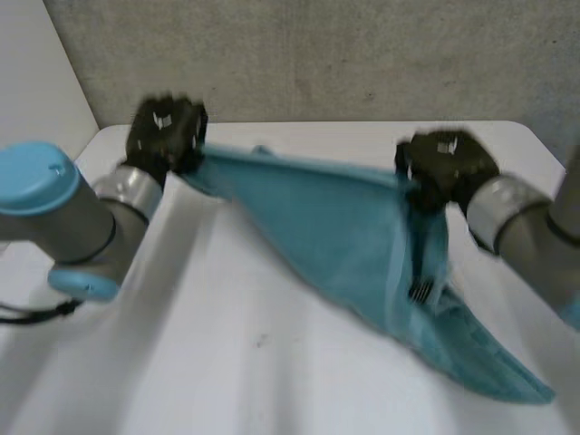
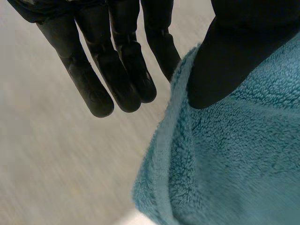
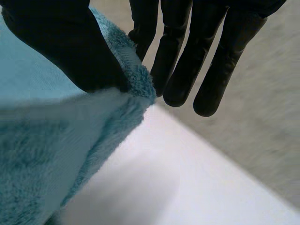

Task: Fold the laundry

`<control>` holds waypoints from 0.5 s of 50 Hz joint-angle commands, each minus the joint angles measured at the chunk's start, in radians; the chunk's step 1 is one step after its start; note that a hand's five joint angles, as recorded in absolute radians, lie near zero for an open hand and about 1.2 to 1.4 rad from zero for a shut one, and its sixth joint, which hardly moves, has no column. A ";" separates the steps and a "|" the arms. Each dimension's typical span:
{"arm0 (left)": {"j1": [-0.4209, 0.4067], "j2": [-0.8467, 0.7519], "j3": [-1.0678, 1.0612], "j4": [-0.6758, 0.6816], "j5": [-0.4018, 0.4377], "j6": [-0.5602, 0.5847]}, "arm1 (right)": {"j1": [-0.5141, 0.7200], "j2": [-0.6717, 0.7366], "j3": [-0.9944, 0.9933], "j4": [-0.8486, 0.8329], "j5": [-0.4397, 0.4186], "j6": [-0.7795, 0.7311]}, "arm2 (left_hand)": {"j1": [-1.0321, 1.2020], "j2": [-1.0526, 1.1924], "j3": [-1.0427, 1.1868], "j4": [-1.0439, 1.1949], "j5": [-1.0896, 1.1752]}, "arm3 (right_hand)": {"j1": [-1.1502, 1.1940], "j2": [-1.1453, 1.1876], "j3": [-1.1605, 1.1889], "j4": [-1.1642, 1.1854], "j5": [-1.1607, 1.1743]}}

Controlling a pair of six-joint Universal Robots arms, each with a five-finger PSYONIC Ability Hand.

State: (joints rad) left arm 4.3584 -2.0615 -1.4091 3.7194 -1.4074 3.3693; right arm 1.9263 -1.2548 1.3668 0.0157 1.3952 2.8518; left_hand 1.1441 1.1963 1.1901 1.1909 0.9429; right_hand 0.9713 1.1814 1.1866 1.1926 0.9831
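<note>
A teal terry towel (image 1: 335,227) hangs stretched between my two hands above the white table (image 1: 227,362). My left hand (image 1: 166,134) holds one upper corner at the far left; in the left wrist view its thumb (image 2: 225,61) presses the towel's edge (image 2: 234,159) against straight fingers (image 2: 117,70). Towards the far right, my right hand (image 1: 446,168) holds the other upper corner. The right wrist view has its thumb (image 3: 61,42) pinching the towel's corner (image 3: 42,154) against straight fingers (image 3: 187,61). The towel's lower end (image 1: 507,381) trails on the table at the front right.
A grey wall (image 1: 317,54) stands behind the table's far edge. The table's right edge (image 1: 544,145) runs close to my right arm. Bare tabletop (image 3: 187,178) lies under the right hand.
</note>
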 commanded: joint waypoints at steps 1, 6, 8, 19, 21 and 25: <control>-0.026 0.067 0.255 0.164 -0.105 -0.002 | 0.007 0.089 -0.434 -0.079 0.126 -0.037 | 0.252 0.200 0.206 0.205 0.279 | 0.425 0.215 0.210 0.204 0.239; -0.026 0.145 0.300 0.334 -0.201 0.005 | 0.016 0.045 -0.520 -0.365 0.145 -0.014 | 0.252 0.200 0.206 0.205 0.279 | 0.425 0.215 0.210 0.204 0.239; -0.019 0.170 0.297 0.369 -0.222 0.005 | 0.016 0.007 -0.485 -0.406 0.139 -0.012 | 0.252 0.200 0.206 0.205 0.279 | 0.425 0.215 0.210 0.204 0.239; -0.016 0.239 -0.016 0.126 -0.237 0.013 | 0.011 -0.074 -0.085 -0.347 0.045 -0.026 | 0.252 0.200 0.206 0.205 0.279 | 0.425 0.215 0.210 0.204 0.239; -0.016 0.241 -0.074 0.076 -0.237 0.016 | 0.013 -0.066 -0.043 -0.330 0.041 -0.029 | 0.252 0.200 0.206 0.205 0.279 | 0.425 0.215 0.210 0.204 0.239; -0.020 0.218 -0.244 -0.042 -0.248 0.050 | 0.005 0.026 0.033 -0.292 0.048 -0.054 | 0.252 0.200 0.206 0.205 0.279 | 0.425 0.215 0.210 0.204 0.239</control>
State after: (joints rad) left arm 4.3432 -1.8229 -1.4140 3.8628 -1.6490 3.3849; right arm 1.9371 -1.3324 1.2507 -0.3522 1.4476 2.8256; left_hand 1.1442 1.1988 1.1927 1.1954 0.9562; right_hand 0.9795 1.1815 1.1872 1.1927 0.9934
